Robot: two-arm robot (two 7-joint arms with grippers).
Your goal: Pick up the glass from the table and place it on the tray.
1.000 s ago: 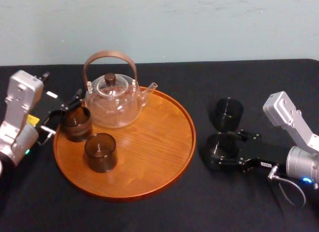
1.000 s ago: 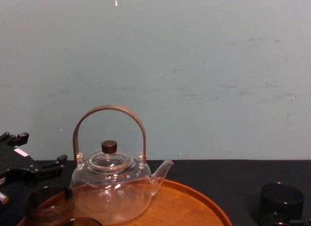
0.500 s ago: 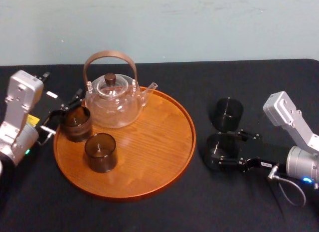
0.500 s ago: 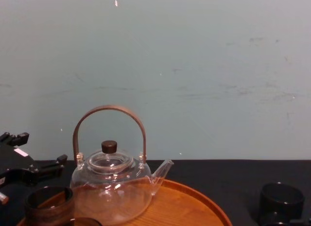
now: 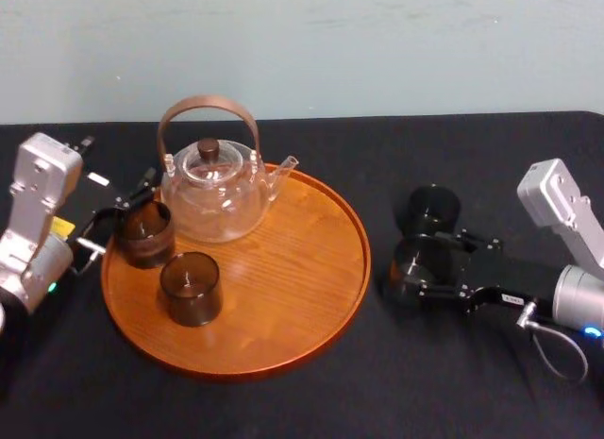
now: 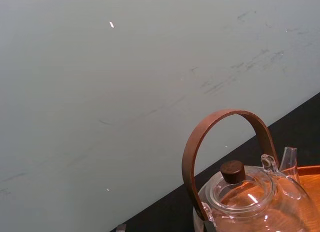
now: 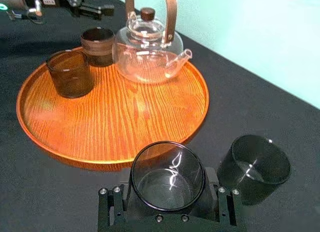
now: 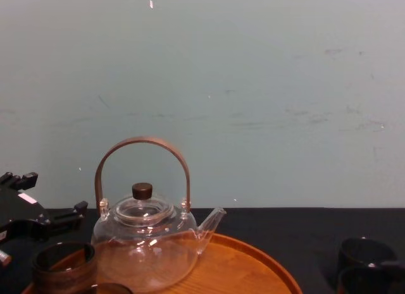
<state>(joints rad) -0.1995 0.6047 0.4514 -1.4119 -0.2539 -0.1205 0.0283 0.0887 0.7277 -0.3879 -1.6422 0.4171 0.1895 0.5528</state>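
**Item:** smoked glass tumbler (image 5: 416, 258), short, straight-walled, open mouth up, empty.

**Location:** over the black-covered table (image 5: 283, 401), right of the tray (image 5: 311, 302) and close to its rim. A second tumbler (image 5: 434, 211) stands just behind it. Whether the base is clear of the cloth cannot be told.

**Holder:** right gripper (image 5: 421, 266), jaws closed on opposite sides of the wall, below the rim.

**Handling, as judged:** light, rigid, fragile. The smooth wall is likely slippery, so a firm but modest squeeze at mid-height suits it. Keep it upright and set it down softly.

**Destination:** round wooden tray with a low rim, bare across its right and near parts. It carries a glass teapot (image 5: 212, 189) and two tumblers (image 5: 192, 288).

**Other arm:** left gripper (image 5: 118, 217), jaws spread, beside the tumbler at the tray's left edge.
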